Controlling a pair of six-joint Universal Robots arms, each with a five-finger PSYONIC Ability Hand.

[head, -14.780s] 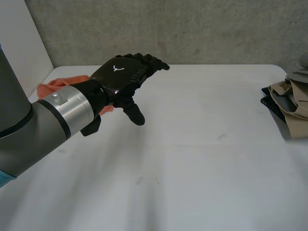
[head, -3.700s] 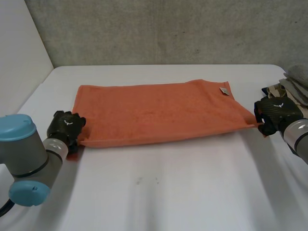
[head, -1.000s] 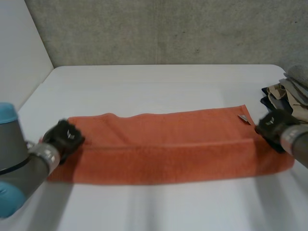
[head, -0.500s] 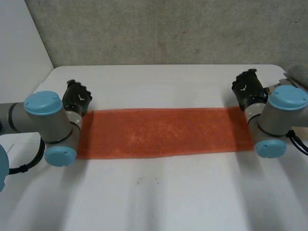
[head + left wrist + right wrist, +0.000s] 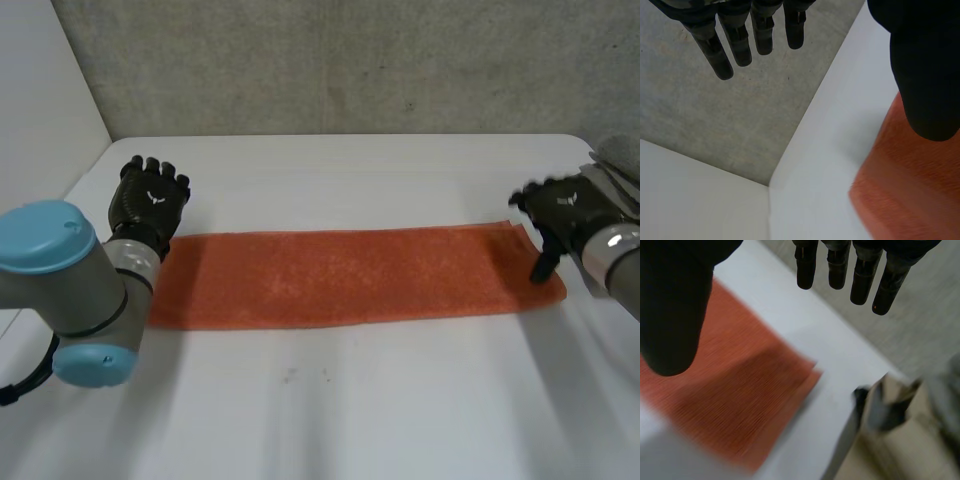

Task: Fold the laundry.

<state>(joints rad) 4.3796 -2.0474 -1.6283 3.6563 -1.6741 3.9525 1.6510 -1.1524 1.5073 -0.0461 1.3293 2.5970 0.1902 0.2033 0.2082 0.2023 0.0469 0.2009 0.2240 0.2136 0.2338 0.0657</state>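
The left hand (image 5: 150, 200) hovers above the table (image 5: 350, 410) just past the far left corner of the towel (image 5: 350, 276), palm down. Seen from the left wrist, its fingers (image 5: 740, 45) are straight and spread a little, and the thumb stands well apart from them. Nothing is held between them. The towel's end (image 5: 910, 185) lies under the thumb side of that hand (image 5: 922, 75), and bare white table runs beneath the fingers to the grey wall (image 5: 700, 115).

The right hand (image 5: 566, 212) is at the towel's other end, with its thumb pointing down toward the cloth; whether it touches cannot be told. From the right wrist, the fingers (image 5: 860, 280) are straight and side by side, the thumb is held away, and this hand (image 5: 675, 305) also holds nothing.

The orange towel lies flat in the middle of the table as a long, narrow folded strip running from one hand to the other. At its right end (image 5: 735, 390) the layers sit slightly offset, so a second edge shows at the corner. A pile of beige and grey clothes (image 5: 615, 170) sits at the table's right edge, near the right hand and apart from the towel (image 5: 895, 445).
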